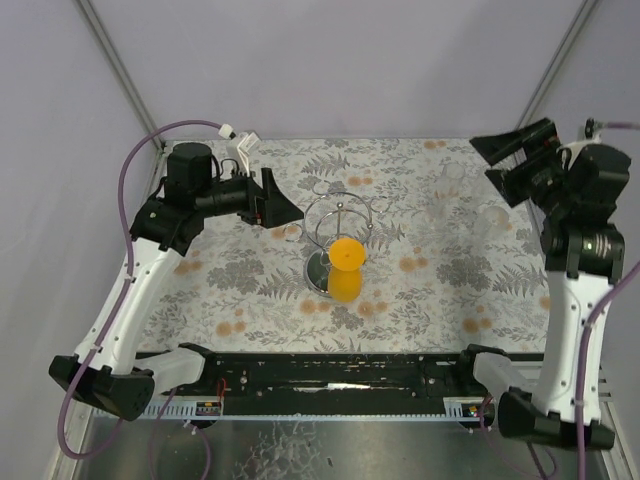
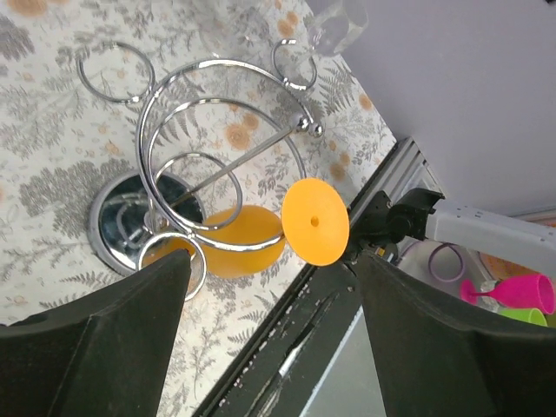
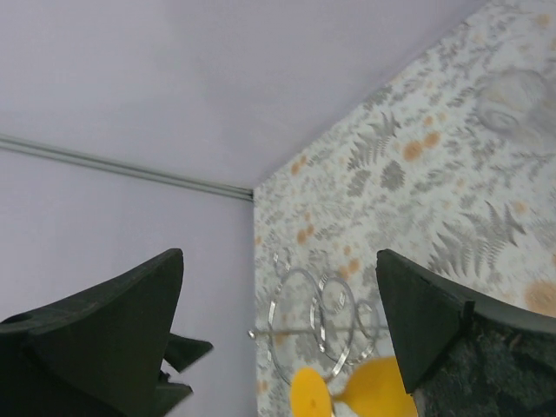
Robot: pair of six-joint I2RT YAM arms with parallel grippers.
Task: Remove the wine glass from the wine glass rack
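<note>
The wine glass rack (image 1: 318, 272) stands mid-table on a shiny disc base, with curled chrome loops on top. An orange wine glass (image 1: 346, 270) hangs upside down on its near side, foot disc up. My left gripper (image 1: 283, 208) is open and empty, just left of the rack and apart from it. In the left wrist view, the rack (image 2: 117, 217) and the orange glass (image 2: 315, 221) lie ahead of the open gripper (image 2: 274, 261). My right gripper (image 1: 483, 160) is open and empty, raised at the far right. Its view shows the rack (image 3: 300, 317) and the glass (image 3: 382, 391) far below the gripper (image 3: 278, 256).
Two clear glasses (image 1: 450, 185) (image 1: 492, 222) stand on the floral cloth right of the rack. A black rail (image 1: 330, 375) runs along the near table edge. Pink (image 2: 512, 291) and green (image 2: 521, 314) glasses lie off the table. Pale walls close the back and sides.
</note>
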